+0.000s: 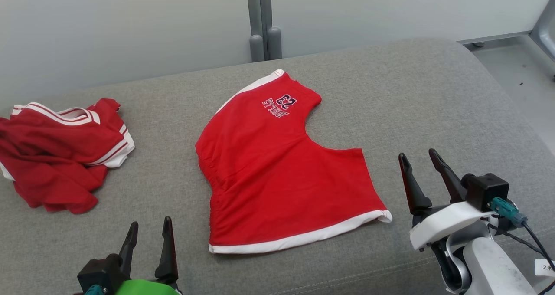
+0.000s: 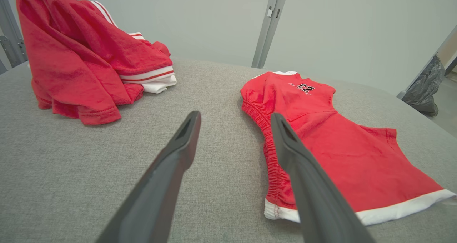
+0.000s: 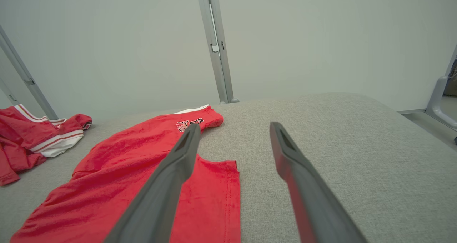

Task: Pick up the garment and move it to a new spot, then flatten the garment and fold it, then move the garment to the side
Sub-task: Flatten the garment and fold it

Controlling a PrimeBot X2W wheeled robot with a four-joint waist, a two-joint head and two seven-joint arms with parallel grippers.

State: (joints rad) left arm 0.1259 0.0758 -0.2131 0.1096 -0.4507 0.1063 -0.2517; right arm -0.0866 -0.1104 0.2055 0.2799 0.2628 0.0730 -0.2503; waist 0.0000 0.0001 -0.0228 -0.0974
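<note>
Red shorts lie flat on the grey cushion; our left gripper and right gripper hover, jaws spread wide, gripping nothing.

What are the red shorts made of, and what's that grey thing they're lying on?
Red shorts: soft knit cloth, probably cotton or polyester jersey, with a matte look. It wrinkles gently and bunches up along one edge.
Grey cushion: looks like woven upholstery fabric, matte and finely speckled, with rounded, padded-looking edges. What fills it can't be seen.
</note>
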